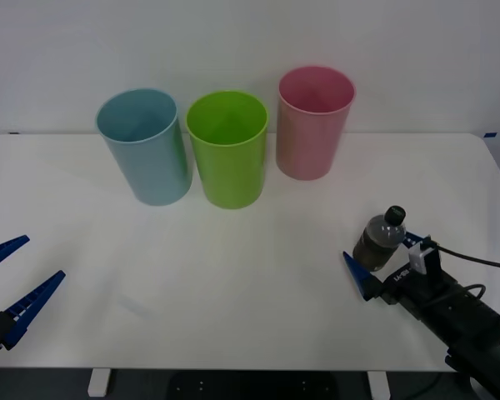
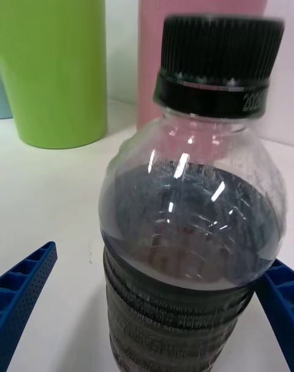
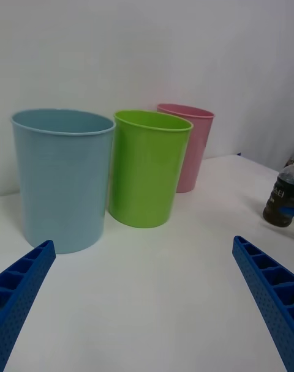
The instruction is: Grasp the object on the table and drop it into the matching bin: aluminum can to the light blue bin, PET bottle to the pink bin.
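The PET bottle (image 1: 382,242), small and clear with dark contents and a black cap, stands upright on the white table (image 1: 233,283) at the front right. My right gripper (image 1: 388,257) is open around its lower body, one blue finger (image 2: 24,286) standing off from it and the other close against its far side. The bottle (image 2: 190,225) looms large in the right wrist view. The pink bin (image 1: 312,125) stands at the back, right of centre, and the light blue bin (image 1: 146,150) is at the back left. My left gripper (image 1: 40,260) waits open at the front left.
A lime green bin (image 1: 227,154) stands between the light blue and pink bins, almost touching both. The left wrist view shows the light blue bin (image 3: 61,176), green bin (image 3: 147,164), pink bin (image 3: 195,145) and the bottle (image 3: 280,200). Open tabletop lies between bottle and bins.
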